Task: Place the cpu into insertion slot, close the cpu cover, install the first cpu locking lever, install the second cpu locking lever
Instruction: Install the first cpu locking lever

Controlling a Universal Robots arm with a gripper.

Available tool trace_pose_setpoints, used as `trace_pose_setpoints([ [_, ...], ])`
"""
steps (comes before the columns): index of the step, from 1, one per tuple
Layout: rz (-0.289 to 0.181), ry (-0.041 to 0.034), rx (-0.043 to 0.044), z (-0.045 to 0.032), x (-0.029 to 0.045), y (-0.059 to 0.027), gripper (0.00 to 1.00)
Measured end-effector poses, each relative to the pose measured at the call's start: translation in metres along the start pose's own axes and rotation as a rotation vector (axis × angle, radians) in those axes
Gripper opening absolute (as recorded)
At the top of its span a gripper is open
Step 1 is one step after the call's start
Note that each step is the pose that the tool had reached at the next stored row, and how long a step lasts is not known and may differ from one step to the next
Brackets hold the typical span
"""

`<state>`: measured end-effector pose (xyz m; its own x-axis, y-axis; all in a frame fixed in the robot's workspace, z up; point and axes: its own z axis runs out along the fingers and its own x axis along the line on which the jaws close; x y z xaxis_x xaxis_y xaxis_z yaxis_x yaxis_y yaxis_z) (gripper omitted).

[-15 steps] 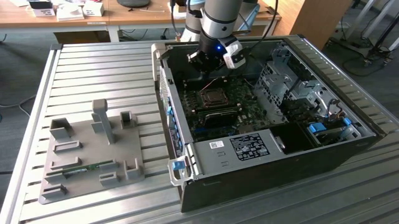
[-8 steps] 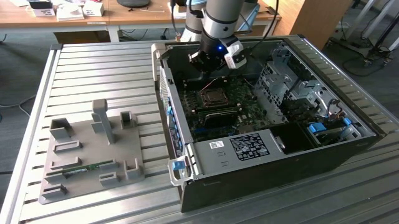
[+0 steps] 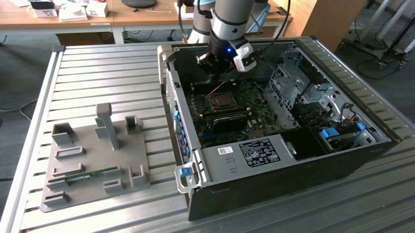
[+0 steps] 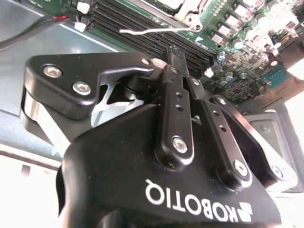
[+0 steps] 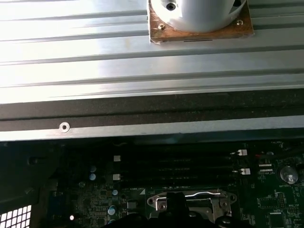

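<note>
My gripper [image 3: 211, 72] hangs inside the open computer case, above the far edge of the cpu socket [image 3: 224, 101] on the green motherboard [image 3: 250, 114]. In the second wrist view the gripper [image 4: 183, 64] has its black fingers [image 4: 175, 118] pressed together, shut, with nothing visible between them. Beyond the tips a thin metal locking lever [image 4: 156, 31] runs along the socket's side. The first wrist view shows the silvery cpu cover [image 5: 218, 203] lying flat, a lever [image 5: 204, 194] across its edge and the dark gripper [image 5: 175, 209] over it. The cpu is hidden.
Memory slots [image 4: 142, 38] lie beside the socket. The case walls [image 3: 170, 82] and a drive cage [image 3: 295, 87] close in around the board. A power supply [image 3: 256, 153] fills the near end. A grey fixture plate [image 3: 94, 155] sits on the slatted metal table [image 3: 97, 68].
</note>
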<state>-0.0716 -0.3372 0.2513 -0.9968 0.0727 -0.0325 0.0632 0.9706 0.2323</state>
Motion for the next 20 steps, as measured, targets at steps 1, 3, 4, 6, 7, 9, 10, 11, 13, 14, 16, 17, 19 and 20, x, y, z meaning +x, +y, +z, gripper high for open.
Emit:
trace_pose_setpoints([
  [1, 0.012, -0.0027, 0.0006, 0.0001, 0.0000, -0.0001, 0.11],
  [3, 0.038, -0.0090, 0.0014, 0.0006, 0.0000, -0.0002, 0.11],
  [4, 0.053, -0.0127, 0.0019, 0.0008, 0.0000, -0.0002, 0.11],
  [6, 0.082, -0.0197, 0.0029, 0.0013, 0.0000, -0.0003, 0.11],
  [7, 0.096, -0.0228, 0.0034, 0.0015, 0.0000, -0.0004, 0.11],
  [9, 0.118, -0.0283, 0.0041, 0.0017, 0.0000, -0.0004, 0.11],
  [10, 0.120, -0.0287, 0.0042, 0.0017, 0.0000, -0.0004, 0.11],
  [11, 0.120, -0.0288, 0.0041, 0.0017, 0.0000, -0.0004, 0.11],
  [13, 0.121, -0.0288, 0.0035, 0.0020, -0.0006, 0.0002, 0.11],
  [14, 0.121, -0.0288, 0.0036, 0.0019, -0.0006, 0.0002, 0.11],
  [16, 0.121, -0.0288, 0.0035, 0.0020, -0.0009, 0.0002, 0.11],
  [17, 0.121, -0.0288, 0.0035, 0.0020, -0.0010, 0.0003, 0.11],
  [19, 0.121, -0.0288, 0.0035, 0.0020, -0.0012, 0.0003, 0.11],
  [20, 0.121, -0.0288, 0.0035, 0.0020, -0.0012, 0.0003, 0.11],
])
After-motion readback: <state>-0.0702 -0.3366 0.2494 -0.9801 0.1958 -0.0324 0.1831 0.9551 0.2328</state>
